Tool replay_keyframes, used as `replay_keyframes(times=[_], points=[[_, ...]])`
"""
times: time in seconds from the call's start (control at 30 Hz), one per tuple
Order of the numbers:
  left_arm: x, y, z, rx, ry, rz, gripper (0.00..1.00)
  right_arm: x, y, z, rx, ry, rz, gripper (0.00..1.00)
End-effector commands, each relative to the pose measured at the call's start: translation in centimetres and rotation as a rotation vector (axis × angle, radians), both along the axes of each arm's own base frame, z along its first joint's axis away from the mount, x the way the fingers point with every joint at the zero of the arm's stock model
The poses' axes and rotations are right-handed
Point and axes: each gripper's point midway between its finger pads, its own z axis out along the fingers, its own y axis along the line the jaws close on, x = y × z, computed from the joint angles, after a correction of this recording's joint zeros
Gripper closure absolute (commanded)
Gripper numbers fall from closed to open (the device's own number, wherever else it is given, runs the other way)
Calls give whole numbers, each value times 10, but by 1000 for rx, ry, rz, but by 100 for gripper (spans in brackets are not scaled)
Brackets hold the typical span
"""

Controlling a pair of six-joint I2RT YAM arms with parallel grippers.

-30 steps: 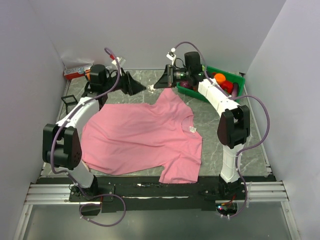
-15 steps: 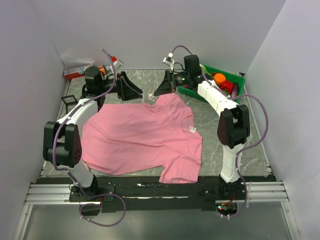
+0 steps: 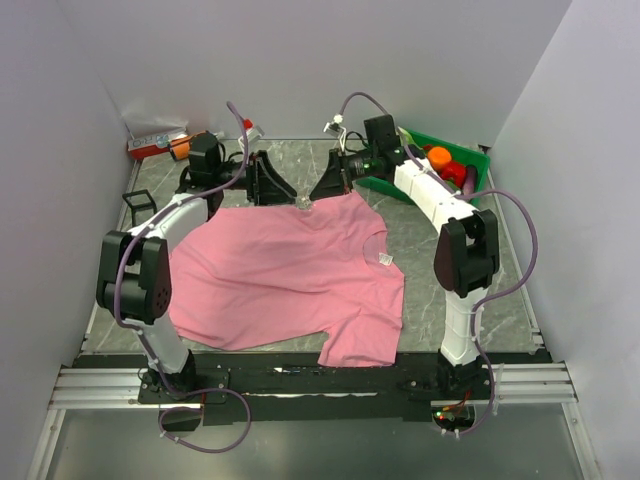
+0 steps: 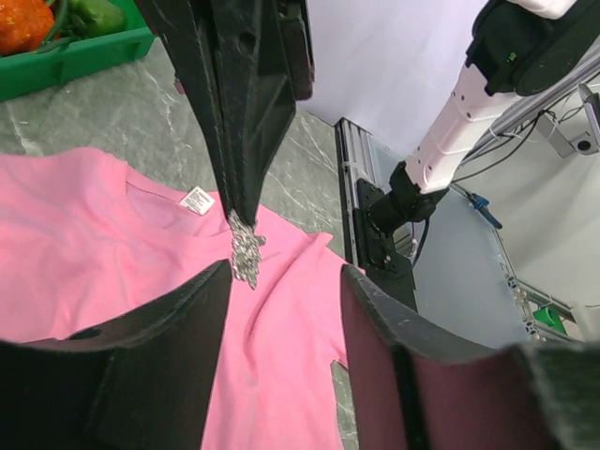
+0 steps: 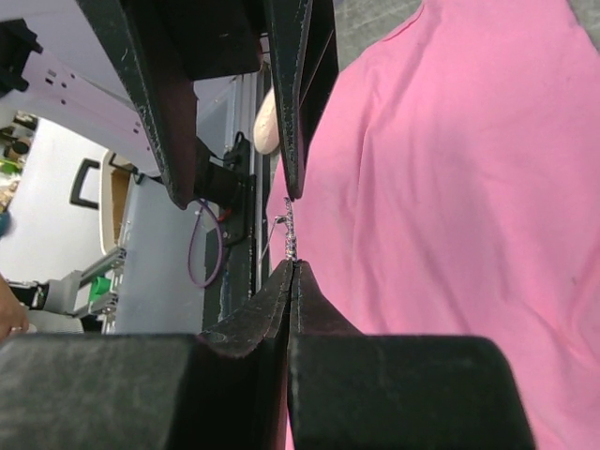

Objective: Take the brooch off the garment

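Observation:
The garment is a pink T-shirt lying flat on the table, with a white neck label. The brooch is a tiny silvery trinket at the shirt's far edge. My right gripper is shut on the brooch, pinching one end. In the left wrist view the brooch hangs from the right gripper's fingertips over the pink cloth. My left gripper is open and empty, facing the brooch from close by. In the top view the left gripper and right gripper meet tip to tip.
A green bin with vegetables stands at the back right, behind the right arm. A red and white packet lies at the back left. White walls enclose three sides. The metal rail runs along the near edge.
My left gripper has swung right and closer to the right gripper's tips. The right gripper has come down slightly towards the shirt's far edge.

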Motion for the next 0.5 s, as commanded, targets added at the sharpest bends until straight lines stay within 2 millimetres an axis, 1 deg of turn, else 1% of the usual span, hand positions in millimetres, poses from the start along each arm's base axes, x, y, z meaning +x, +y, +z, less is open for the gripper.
replay_keyframes(times=[0.0,0.07,0.1,0.17,0.3,0.33,0.47], points=[[-1,-6,14,-21,-84,-52,47,-8,5,20,7,-107,23,100],[-2,-10,16,-21,-110,-66,50,-9,5,20,5,-111,23,100],[-4,-11,12,-14,-85,-72,51,-9,6,22,7,-116,22,100],[-4,-13,12,-12,-109,-82,53,-8,6,21,4,-110,17,100],[-6,-15,10,-8,-113,-96,54,-8,6,21,4,-111,15,100],[-6,-15,10,-6,-112,-98,53,-8,6,22,6,-110,14,100],[-5,-15,4,8,-112,-98,45,-8,6,23,8,-108,15,100]])
